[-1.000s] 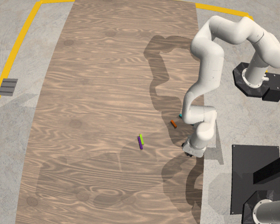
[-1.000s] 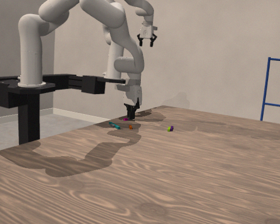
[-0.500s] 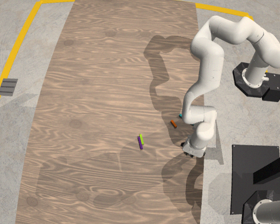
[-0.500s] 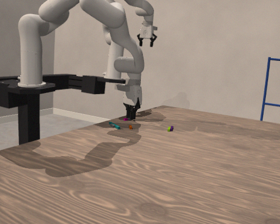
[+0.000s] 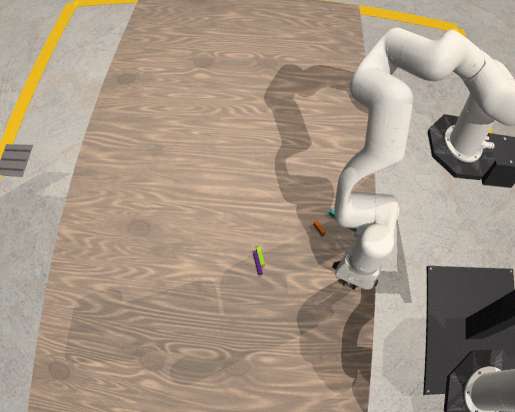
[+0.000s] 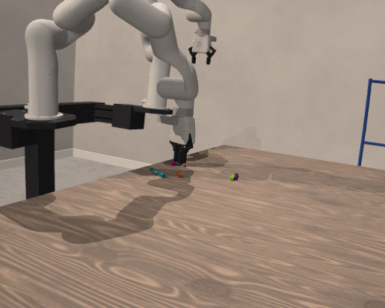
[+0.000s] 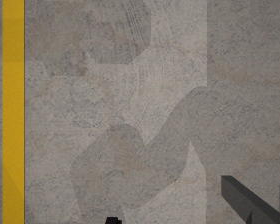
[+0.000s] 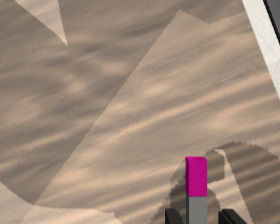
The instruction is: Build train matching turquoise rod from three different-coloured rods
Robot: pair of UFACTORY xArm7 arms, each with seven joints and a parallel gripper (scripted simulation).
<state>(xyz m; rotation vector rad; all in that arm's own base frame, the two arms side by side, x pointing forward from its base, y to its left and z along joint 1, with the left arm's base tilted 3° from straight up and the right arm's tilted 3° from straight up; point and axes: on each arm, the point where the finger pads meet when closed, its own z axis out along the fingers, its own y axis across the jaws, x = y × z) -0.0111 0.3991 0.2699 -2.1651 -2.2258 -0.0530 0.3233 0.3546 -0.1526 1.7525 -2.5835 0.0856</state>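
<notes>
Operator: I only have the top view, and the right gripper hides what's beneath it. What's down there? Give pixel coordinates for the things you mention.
Observer: A magenta rod (image 6: 173, 164) (image 8: 196, 176) lies end to end with a grey rod (image 8: 197, 210), with no visible gap between them.

Operator: Is the right gripper (image 5: 354, 285) (image 6: 180, 161) (image 8: 200, 218) clamped on the grey one?

Observer: No, it's partly open; the right wrist view shows space on both sides of the grey rod.

Operator: And the left gripper?

Observer: Open, raised well above the table (image 6: 219, 224) in the exterior view (image 6: 201, 61).
</notes>
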